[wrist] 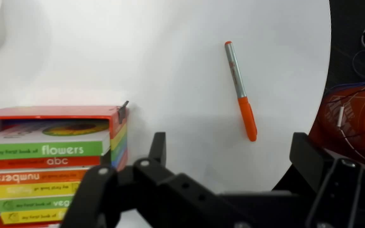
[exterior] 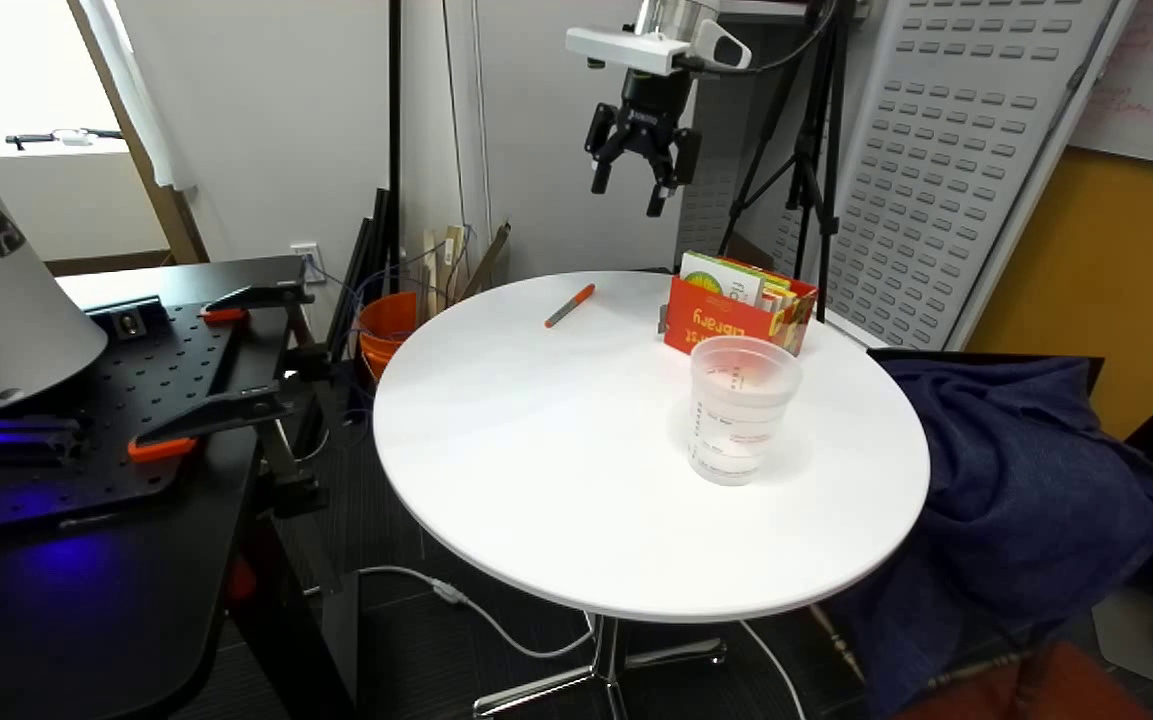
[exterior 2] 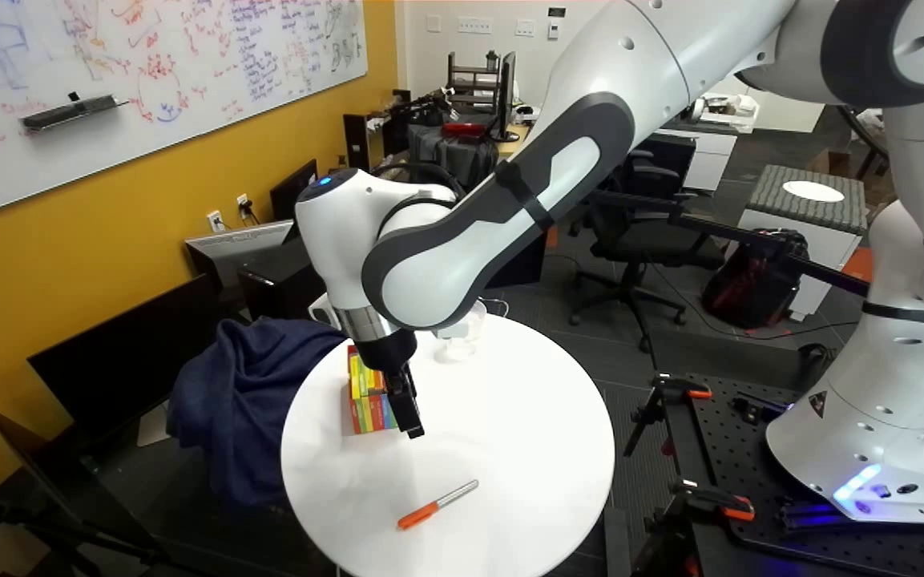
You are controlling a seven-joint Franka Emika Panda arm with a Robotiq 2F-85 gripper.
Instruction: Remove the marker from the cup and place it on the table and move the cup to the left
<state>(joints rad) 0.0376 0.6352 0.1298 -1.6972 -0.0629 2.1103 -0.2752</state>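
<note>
Hanging above the desk [exterior: 536, 450], jaws are spread wide, empty; marker [wrist: 240, 90] lies near one edge, cup [exterior: 736, 415] stands toward opposite edge.

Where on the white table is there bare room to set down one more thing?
The widest bare patch lies between the marker, the cup and the table's rim facing the robot's base. A smaller one separates marker and book box, with the open gripper hanging above that side. Box and cup share the more crowded side.
</note>
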